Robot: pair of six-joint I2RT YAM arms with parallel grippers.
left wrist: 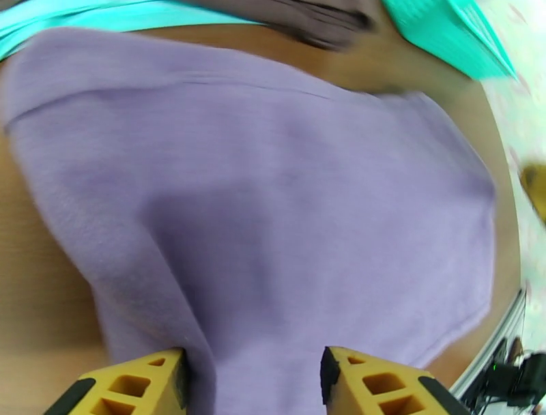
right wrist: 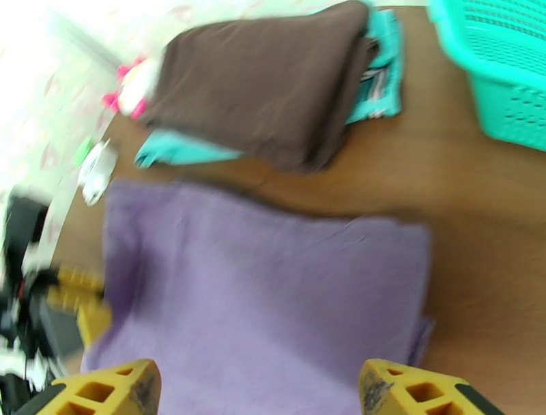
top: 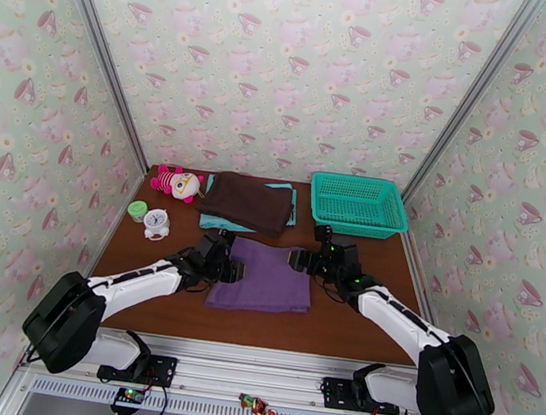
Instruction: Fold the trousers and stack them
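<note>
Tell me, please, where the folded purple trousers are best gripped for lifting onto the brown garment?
Probably by the left and right edges of the trousers, left tool from the left, right tool from the right, both low. They lie as a flat folded rectangle, so pinching all layers at both sides should keep the fold together.

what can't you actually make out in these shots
Top view: the light teal cloth is mostly covered by the folded dark brown garment.
Top view: the layers of the folded purple trousers are hidden by the top layer.
Top view: the dial of the small white alarm clock is too small to read. Motion blur smears it in the right wrist view.
Right wrist view: the teal plastic basket is cut off by the frame edge.
</note>
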